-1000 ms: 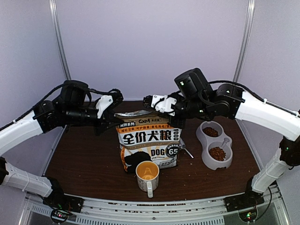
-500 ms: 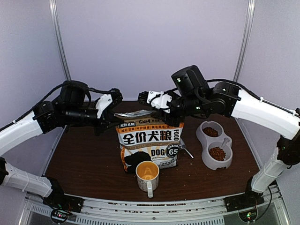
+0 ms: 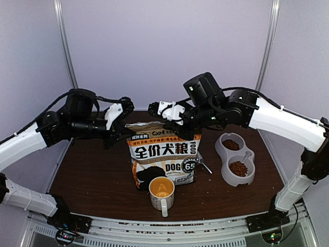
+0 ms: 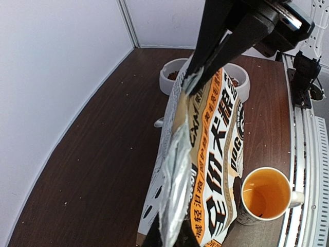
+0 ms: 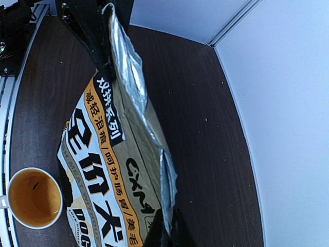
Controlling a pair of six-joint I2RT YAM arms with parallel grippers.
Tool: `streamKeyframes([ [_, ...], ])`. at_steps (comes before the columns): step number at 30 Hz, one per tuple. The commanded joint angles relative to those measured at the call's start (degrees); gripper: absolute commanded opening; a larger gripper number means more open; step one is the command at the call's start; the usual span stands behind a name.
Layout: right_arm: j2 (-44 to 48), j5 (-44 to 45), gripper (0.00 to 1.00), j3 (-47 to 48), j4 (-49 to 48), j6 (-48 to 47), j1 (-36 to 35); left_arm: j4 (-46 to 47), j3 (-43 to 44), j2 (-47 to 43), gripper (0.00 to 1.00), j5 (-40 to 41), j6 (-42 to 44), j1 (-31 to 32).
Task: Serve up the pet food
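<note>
The pet food bag [image 3: 163, 154] stands upright mid-table, printed with black characters and "DOG". My left gripper [image 3: 125, 128] is shut on the left end of its silver top edge [image 4: 177, 170]. My right gripper [image 3: 172, 123] is shut on the right end of that edge [image 5: 167, 185], and its black fingers [image 4: 211, 46] show in the left wrist view. The bag mouth is slightly parted between the two grips. Reddish-brown pet food [image 3: 238, 168] lies in both cups of a grey double bowl [image 3: 226, 177] at the right. No kibble shows inside the bag.
A white mug [image 3: 162, 191] with an orange lining stands just in front of the bag, also seen as the mug [image 4: 264, 195] and the mug [image 5: 33, 198]. A small white scoop [image 3: 246, 156] rests on the bowl. Walls close the back and sides.
My right arm has swung left and slightly up over the bag's top, and my right gripper is now closer to my left one. The left arm, bag and mug have stayed put.
</note>
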State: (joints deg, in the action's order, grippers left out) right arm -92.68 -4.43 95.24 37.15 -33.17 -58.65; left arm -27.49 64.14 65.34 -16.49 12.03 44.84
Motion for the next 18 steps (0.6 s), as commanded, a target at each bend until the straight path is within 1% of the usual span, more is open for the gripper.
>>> streamKeyframes([
  [1,0.32,-0.17,0.00,1.40,-2.02,0.13,-0.35,3.67,-0.24,-1.70,0.07,-0.60,-0.74,0.07],
  [3,0.56,-0.95,0.00,1.35,-2.23,0.15,-0.37,4.03,-0.47,-2.24,0.10,0.16,-0.90,0.07],
  [6,0.33,-2.43,0.00,1.72,-2.79,0.83,-0.35,5.14,-1.13,-3.67,0.23,1.36,-1.28,-0.05],
  [7,0.23,-2.97,0.01,1.70,-3.01,1.09,-0.32,5.38,-1.39,-4.24,0.27,1.59,-1.38,-0.16],
  [9,-0.13,-3.83,0.12,1.79,-3.65,1.62,-0.33,5.71,-1.61,-5.28,0.32,1.72,-1.73,-0.88],
  [11,-0.68,-4.66,0.18,2.15,-4.09,1.94,-0.41,6.07,-1.78,-6.25,0.35,1.66,-2.10,-1.66],
  [14,-1.70,-5.83,0.23,3.17,-3.96,2.23,-0.49,6.90,-2.29,-8.11,0.39,0.62,-2.74,-3.35],
  [18,-3.32,-7.00,0.26,5.47,-3.07,1.89,-0.83,7.44,-2.61,-9.17,0.44,-0.98,-3.16,-4.58],
])
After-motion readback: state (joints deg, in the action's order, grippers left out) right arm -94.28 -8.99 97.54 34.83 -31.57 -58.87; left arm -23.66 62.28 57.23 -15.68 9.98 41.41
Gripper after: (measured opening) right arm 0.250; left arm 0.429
